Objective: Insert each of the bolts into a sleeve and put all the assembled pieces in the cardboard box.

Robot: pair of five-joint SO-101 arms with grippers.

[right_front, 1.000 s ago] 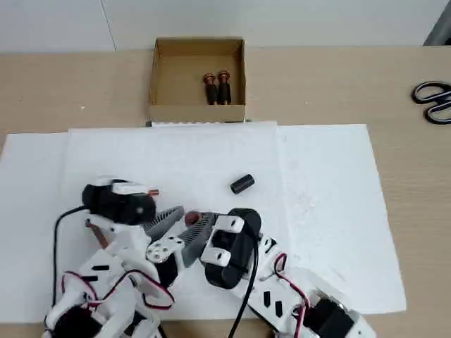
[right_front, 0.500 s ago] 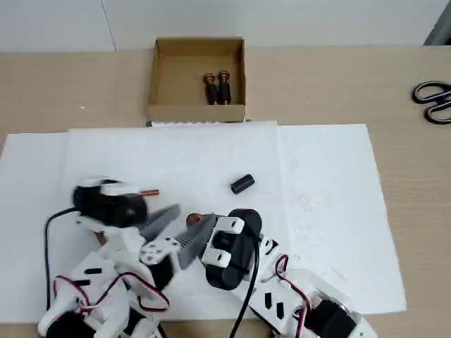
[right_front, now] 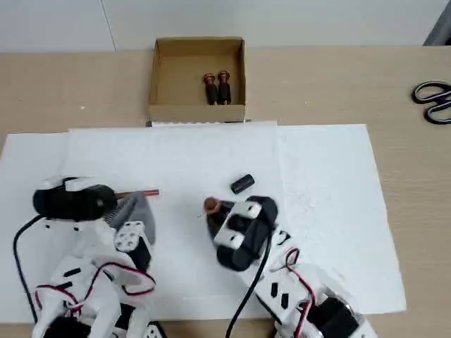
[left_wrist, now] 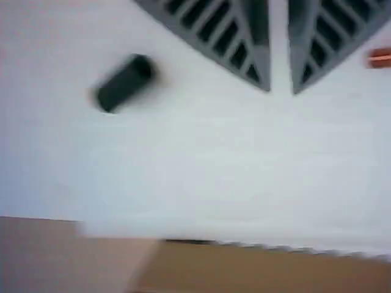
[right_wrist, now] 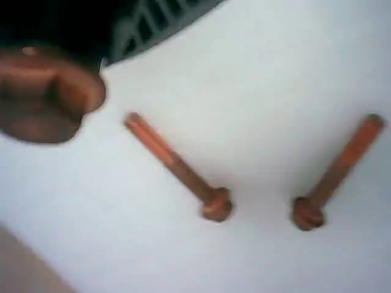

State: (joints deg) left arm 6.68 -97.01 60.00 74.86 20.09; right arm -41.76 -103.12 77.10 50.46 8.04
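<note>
Over tan wood-grain table (right_front: 70,84), a white, soft-looking sheet (right_front: 324,211), matte and faintly dimpled. At the left, left pincer (left_wrist: 281,91): two grey plastic wedges with lattice-ribbed faces, tips parted by a narrow slit, gripping nothing. Just beside it, slim copper shaft of a loose bolt (right_front: 143,192), flat on the sheet. Further back toward the middle, cardboard box (right_front: 197,113), square, open-topped, brown; inside against its front wall, right of the middle, two assembled pieces (right_front: 217,88), dark sleeves with copper heads, side by side and touching. Right of centre, right pincer (right_front: 215,210), closed on a held bolt (right_front: 211,205), round copper head jutting out to the left. Near it, sleeve (right_front: 242,184): short black cylinder, lying on its side, skewed. At the table's far right edge, black-handled scissors (right_front: 431,102).

Box front wall right at the sheet's far edge. Broad stretch of plain sheet between that wall and both arms, and again to the right of the right arm. Sheet's right border well short of the scissors.

Sleeve just beyond the right pincer, close to the held bolt but apart from it; well apart from the left pincer. In the right wrist view, a first bare bolt (right_wrist: 177,165) and a second bare bolt (right_wrist: 339,174) on the sheet, not touching (no telling which matches the loose bolt).
</note>
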